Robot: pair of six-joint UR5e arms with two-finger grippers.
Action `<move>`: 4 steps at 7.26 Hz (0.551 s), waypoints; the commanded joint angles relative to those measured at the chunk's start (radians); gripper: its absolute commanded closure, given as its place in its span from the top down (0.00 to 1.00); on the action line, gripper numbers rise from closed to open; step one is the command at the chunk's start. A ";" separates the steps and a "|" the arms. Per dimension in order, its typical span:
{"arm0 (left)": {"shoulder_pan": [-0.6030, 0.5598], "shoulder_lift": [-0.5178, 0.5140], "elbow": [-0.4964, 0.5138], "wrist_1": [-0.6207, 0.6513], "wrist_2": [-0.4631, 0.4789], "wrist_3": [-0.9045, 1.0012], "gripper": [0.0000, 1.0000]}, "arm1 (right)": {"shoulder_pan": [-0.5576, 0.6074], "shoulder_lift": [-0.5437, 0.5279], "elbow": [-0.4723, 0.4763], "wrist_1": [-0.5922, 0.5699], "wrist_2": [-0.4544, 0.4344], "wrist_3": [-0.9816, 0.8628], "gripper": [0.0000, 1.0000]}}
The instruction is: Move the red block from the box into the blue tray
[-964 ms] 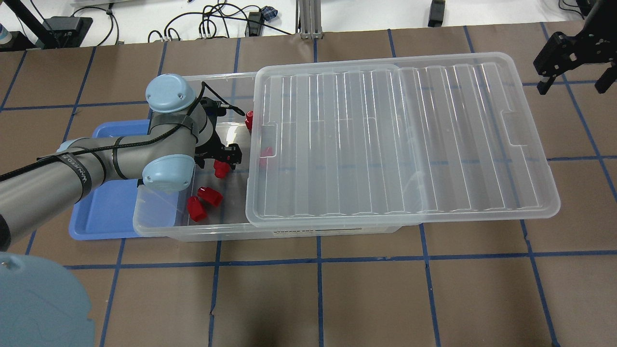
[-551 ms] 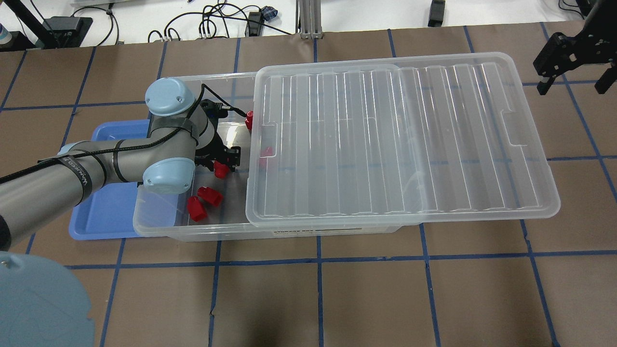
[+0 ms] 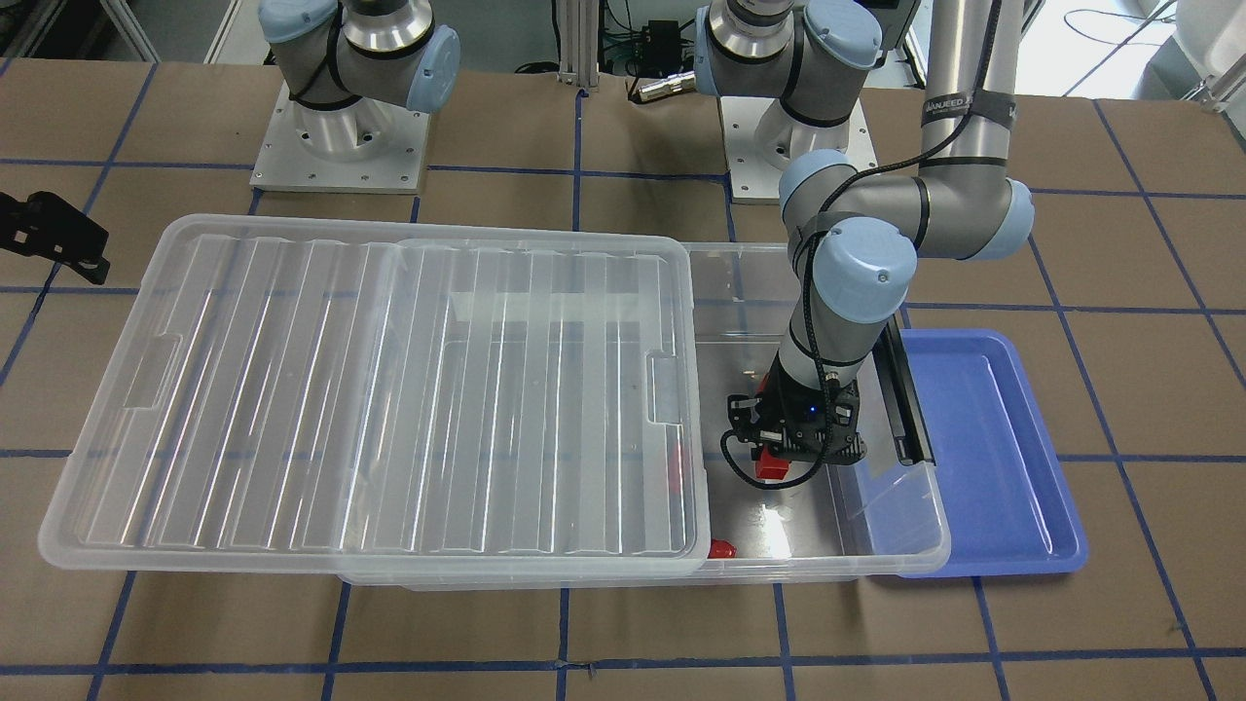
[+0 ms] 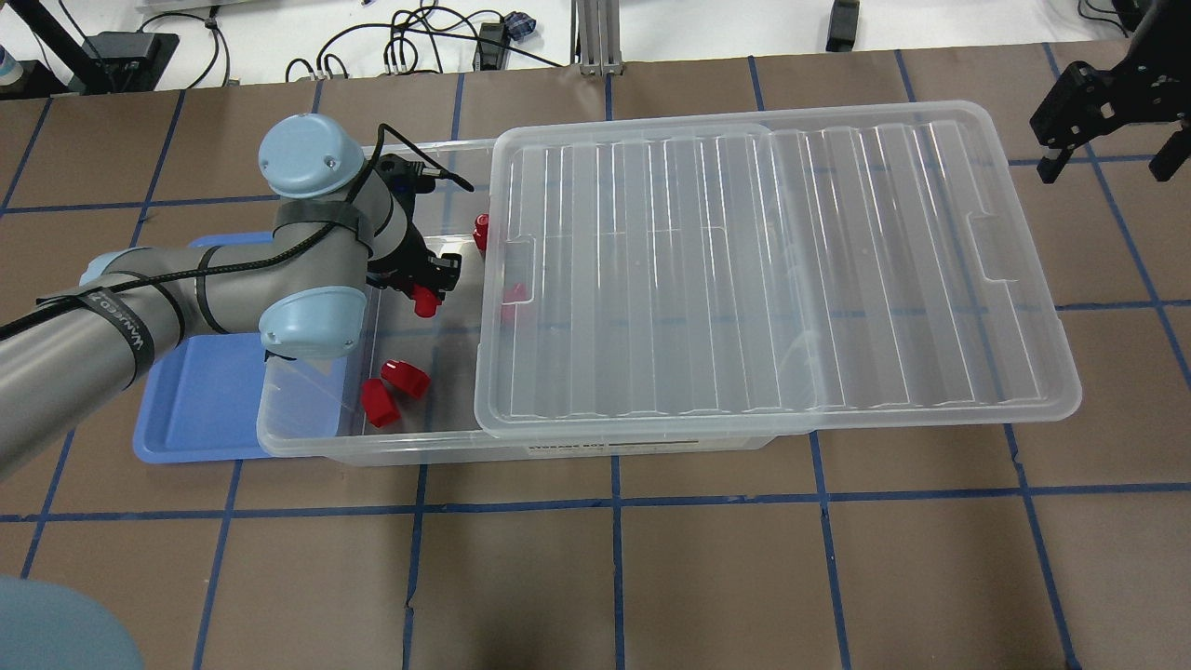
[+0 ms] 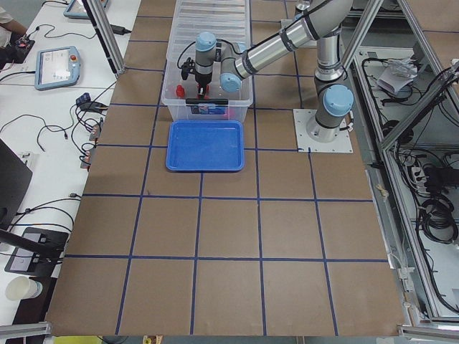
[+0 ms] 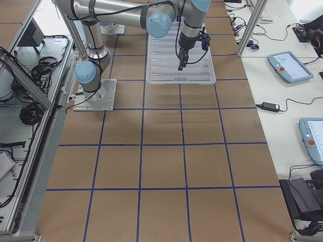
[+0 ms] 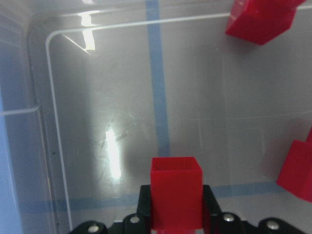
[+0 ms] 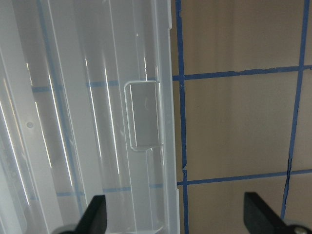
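Observation:
My left gripper (image 4: 430, 282) reaches down into the open end of the clear box (image 4: 372, 451) and is shut on a small glossy red block (image 4: 426, 300). It holds the block above the box floor. In the left wrist view the red block (image 7: 175, 195) sits between the fingers (image 7: 208, 202). The front view shows the same gripper (image 3: 779, 458) and block (image 3: 772, 467). The blue tray (image 4: 200, 409) lies beside the box, partly under my left arm; the front view shows the tray (image 3: 983, 438) bare. My right gripper (image 4: 1105, 166) hangs open and empty beyond the lid's far corner.
The ribbed clear lid (image 4: 772, 261) lies slid aside over most of the box. Two loose red blocks (image 4: 395, 389) lie near the box's front wall, one (image 4: 481, 233) is at the lid's edge and one (image 4: 510, 302) is under it. A black latch bar (image 3: 900, 389) runs along the box's short side.
My left gripper has closed on the red block and risen with it, shifting a little toward the far side of the box. The right arm has not moved.

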 commanded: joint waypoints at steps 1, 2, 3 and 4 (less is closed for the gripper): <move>0.009 0.092 0.039 -0.120 -0.001 -0.008 0.13 | 0.000 0.001 0.000 0.000 -0.001 0.000 1.00; 0.013 0.125 0.089 -0.223 -0.001 -0.008 0.12 | 0.000 0.001 0.000 0.000 -0.001 0.000 1.00; 0.011 0.151 0.141 -0.304 0.008 -0.007 0.09 | 0.000 -0.001 0.000 0.002 -0.001 0.000 1.00; 0.021 0.174 0.186 -0.395 0.013 0.004 0.04 | 0.000 0.001 0.001 0.003 -0.001 0.000 1.00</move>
